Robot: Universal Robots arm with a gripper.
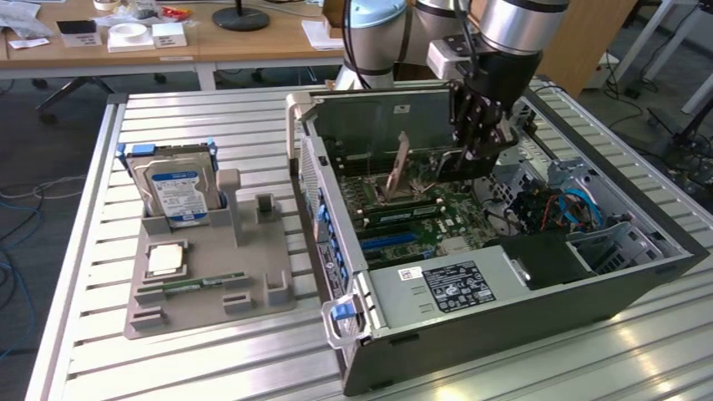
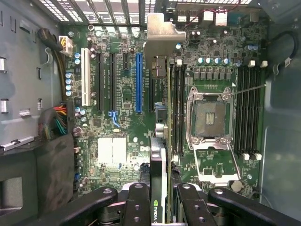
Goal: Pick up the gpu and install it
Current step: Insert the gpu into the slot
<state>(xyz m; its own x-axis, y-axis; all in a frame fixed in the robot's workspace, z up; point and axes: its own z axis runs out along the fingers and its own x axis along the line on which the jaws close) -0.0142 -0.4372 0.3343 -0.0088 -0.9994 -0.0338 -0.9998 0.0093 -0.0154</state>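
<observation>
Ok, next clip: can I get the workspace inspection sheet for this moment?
Surface: slatted metal table, with the open PC case on it.
Job's things: gpu held above the motherboard; blue slot empty.
Clutter: grey fixture tray with an upright hard drive and a memory stick.
Grippers: end effector shut on the gpu.
Cables: blue cables inside the case; coloured wire bundle.
Surroundings: wooden desks; floor cables.

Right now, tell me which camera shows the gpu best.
The exterior view: the gpu is seen side-on, hanging from the pincer over the motherboard. The wrist view has it edge-on, a thin strip between the fingers, ending in its metal bracket.
</observation>
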